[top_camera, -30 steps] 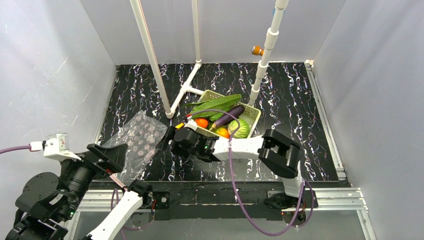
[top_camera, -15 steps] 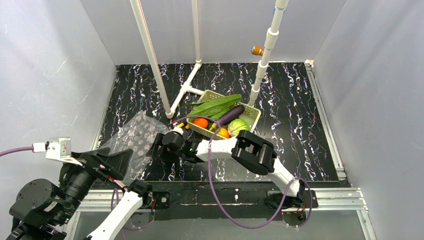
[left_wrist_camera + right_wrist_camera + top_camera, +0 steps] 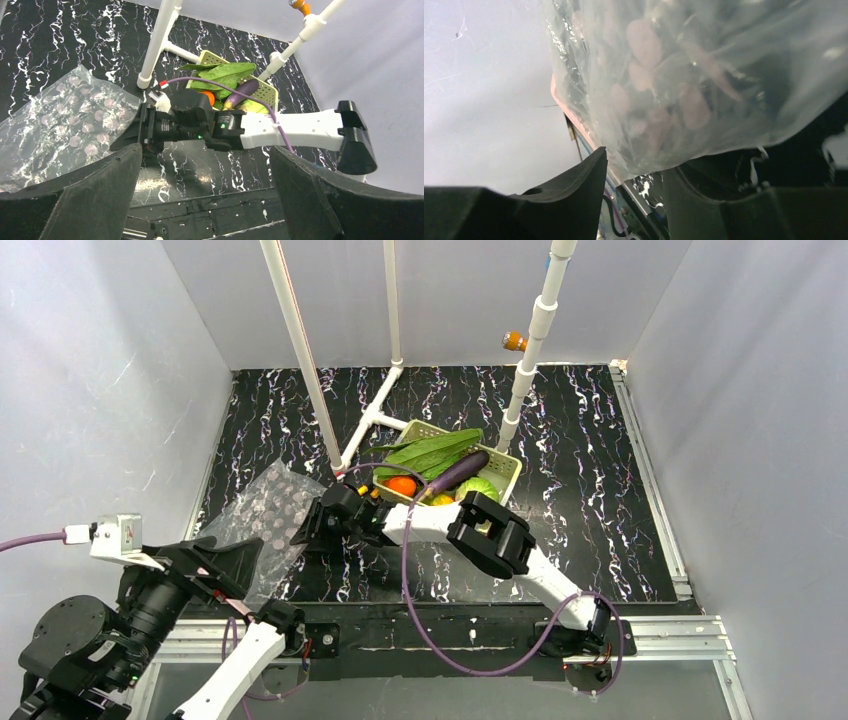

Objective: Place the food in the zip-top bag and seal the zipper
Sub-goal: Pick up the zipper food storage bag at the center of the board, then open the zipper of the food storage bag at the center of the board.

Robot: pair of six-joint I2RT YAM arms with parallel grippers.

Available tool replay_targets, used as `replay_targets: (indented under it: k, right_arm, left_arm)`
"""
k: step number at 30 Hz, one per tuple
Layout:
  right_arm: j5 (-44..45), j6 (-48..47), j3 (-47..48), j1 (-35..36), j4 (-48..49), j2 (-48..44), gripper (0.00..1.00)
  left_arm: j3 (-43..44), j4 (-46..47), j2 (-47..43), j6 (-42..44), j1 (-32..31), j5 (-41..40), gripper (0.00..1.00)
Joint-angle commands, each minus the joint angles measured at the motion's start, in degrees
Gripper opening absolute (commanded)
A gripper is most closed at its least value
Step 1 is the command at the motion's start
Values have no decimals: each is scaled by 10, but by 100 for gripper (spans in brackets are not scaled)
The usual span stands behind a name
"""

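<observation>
The clear dotted zip-top bag [image 3: 265, 512] [image 3: 65, 120] lies crumpled on the black table at the left. My right gripper [image 3: 306, 530] [image 3: 129, 138] reaches low to its right edge. In the right wrist view the bag [image 3: 684, 75] hangs between the two fingers of the right gripper [image 3: 636, 165], which stand half closed with a gap showing. The pinkish zipper [image 3: 574, 115] runs along the bag's edge. The eggplant [image 3: 460, 470], green leaves [image 3: 430, 450] and cabbage [image 3: 481, 488] lie in the yellow-green basket [image 3: 508, 464]. My left gripper [image 3: 226, 554] [image 3: 205, 155] hovers wide open and empty near the table's front left.
White pipe posts [image 3: 312, 370] [image 3: 527, 365] rise behind the bag and beside the basket, joined by a pipe on the table. An orange fruit [image 3: 402, 485] also sits in the basket. Grey walls enclose the table on three sides.
My right arm has swung left from beside the basket to the bag's edge, and its jaws have narrowed around the plastic. The left arm has barely moved.
</observation>
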Motion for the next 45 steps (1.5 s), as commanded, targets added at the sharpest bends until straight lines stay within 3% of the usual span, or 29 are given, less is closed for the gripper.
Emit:
replay_targets:
  k: [1, 3, 6, 14, 19, 22, 28, 32, 34, 40, 42, 45]
  right_arm:
    - [-44, -10, 62, -7, -34, 13, 34]
    - [-48, -18, 61, -8, -27, 13, 15]
    - [-63, -56, 53, -10, -4, 2, 1]
    - [-111, -299, -44, -38, -75, -179, 1]
    - [-136, -401, -96, -67, -165, -271, 1]
    - [-194, -425, -125, -101, -180, -326, 1]
    - [-321, -457, -99, -190, -310, -391, 1]
    - [-375, -493, -78, -238, -385, -414, 1]
    - [-385, -498, -69, -255, -412, -413, 1]
    - [-423, -429, -73, -292, -389, -396, 1]
    - [-431, -398, -71, -300, -371, -389, 1]
    - [-430, -366, -64, -312, -354, -378, 1]
  left_arm:
    - [25, -18, 42, 15, -2, 0, 99]
    - [22, -17, 44, 17, -2, -2, 100]
    - [22, -20, 49, 23, -2, -1, 99]
    - [-3, -57, 61, 47, -2, 7, 99]
    - [-70, -42, 55, 41, -2, 36, 99]
    - [-117, -15, 42, 45, -2, 62, 99]
    - [-189, 53, 58, 83, -2, 190, 99]
    - [-244, 99, 135, 132, -2, 451, 99]
    - [-265, 123, 156, 130, -10, 482, 99]
    - [-378, 237, 103, 144, -61, 358, 99]
    - [-394, 240, 128, 167, -119, 256, 100]
    - [-404, 243, 159, 202, -268, 23, 100]
